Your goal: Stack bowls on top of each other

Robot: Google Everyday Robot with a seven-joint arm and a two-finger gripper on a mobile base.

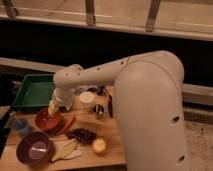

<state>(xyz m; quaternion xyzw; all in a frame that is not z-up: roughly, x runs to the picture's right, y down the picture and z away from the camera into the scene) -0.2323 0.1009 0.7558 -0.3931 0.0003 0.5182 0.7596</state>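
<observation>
The orange-red bowl (pixel 47 121) sits on the wooden table (pixel 112 145) at the left. The larger purple bowl (pixel 34 148) with a pale inside sits in front of it, near the table's front left corner; the two bowls stand apart. My gripper (pixel 53 108) hangs from the white arm (pixel 100 75) right over the far rim of the orange-red bowl, well above it.
A green tray (pixel 31 91) lies at the back left. A small blue cup (pixel 20 125) stands left of the orange-red bowl. A white round container (pixel 87 98), a red pepper (pixel 67 125), dark grapes (pixel 82 135), a banana (pixel 65 150) and an orange (pixel 99 146) lie nearby.
</observation>
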